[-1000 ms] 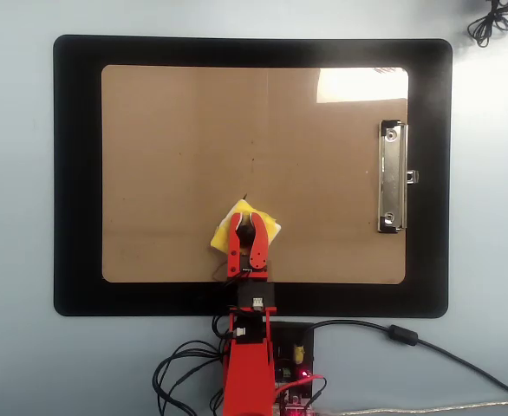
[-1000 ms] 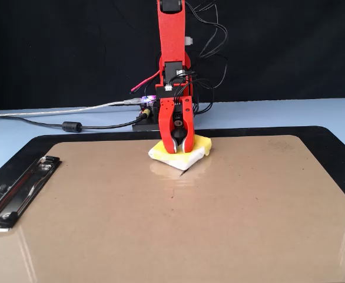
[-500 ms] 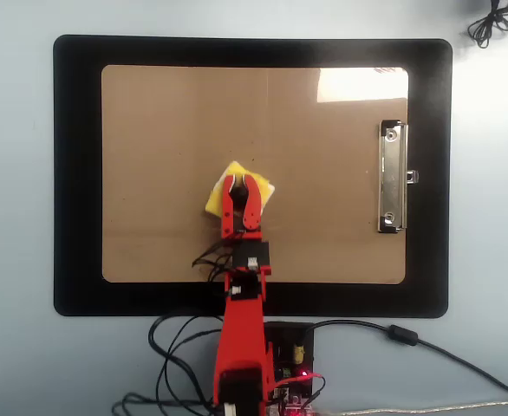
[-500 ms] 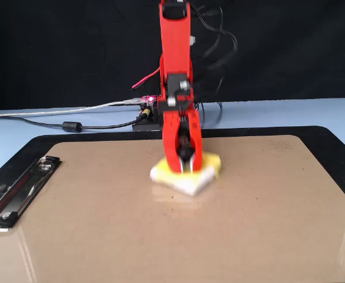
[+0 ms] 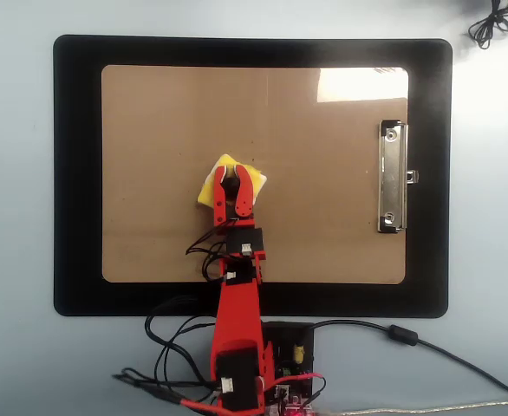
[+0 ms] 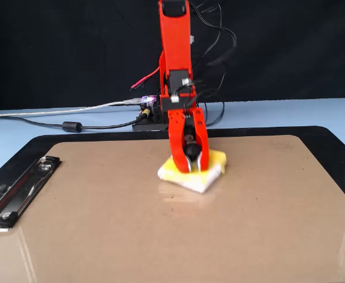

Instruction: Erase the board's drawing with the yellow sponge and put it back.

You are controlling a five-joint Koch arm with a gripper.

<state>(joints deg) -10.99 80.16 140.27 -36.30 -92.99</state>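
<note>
Overhead view: red gripper point(image 5: 230, 176) sits over the yellow sponge point(image 5: 220, 169), jaws narrow and straddling its centre, gripping it. Sponge lies flat on the board point(image 5: 323, 234), left of middle, well apart from the silver clip point(image 5: 393, 178) on the right edge. Board rests on the black mat point(image 5: 76, 173), mat on the pale blue desk point(image 5: 16, 217). No drawing visible anywhere on the brown surface here; whatever is left would be under the sponge or too faint to tell.

Fixed view: same gripper point(image 6: 191, 169) comes down nearly vertical, jaws clamped on the black knob point(image 6: 190, 154) in the sponge's point(image 6: 215, 159) middle. White bottom layer touches the board point(image 6: 102, 224). A few small dark specks sit on the board just in front of the sponge, possibly residue; can't say for sure.

Judgement: wiping phase, likely near done since no mark shows. Left to do: lift the sponge off and return it to its resting spot, which neither view identifies.
</note>
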